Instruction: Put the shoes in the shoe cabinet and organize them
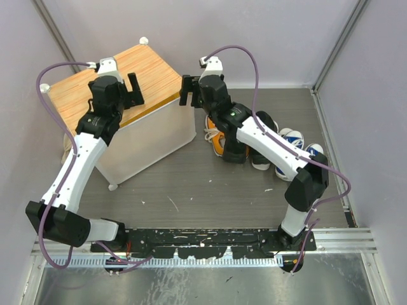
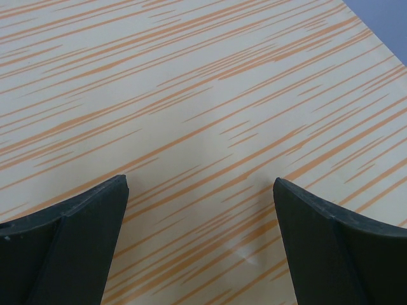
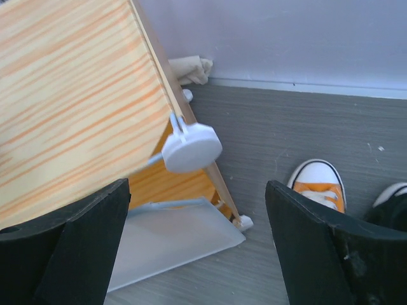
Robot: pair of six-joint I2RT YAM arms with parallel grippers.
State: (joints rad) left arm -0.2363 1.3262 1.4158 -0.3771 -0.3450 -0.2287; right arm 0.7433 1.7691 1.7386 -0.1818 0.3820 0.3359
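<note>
No writing, label, brand or number can be read in any view. The striped wood-grain top of the shoe cabinet [image 1: 152, 70] shows only its pattern, and the shoes [image 1: 292, 136] on the table [image 1: 191, 184] appear too small to show any mark

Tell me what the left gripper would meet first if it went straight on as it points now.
Most likely the striped top of the shoe cabinet; the left gripper points straight at it, open, nothing between.

Under me I see a grey wood-grain tabletop [image 1: 191, 184], pale lilac walls [image 1: 267, 38] around it, and a crumpled beige scrap [image 3: 191, 68], perhaps cloth, lying at their foot.
</note>
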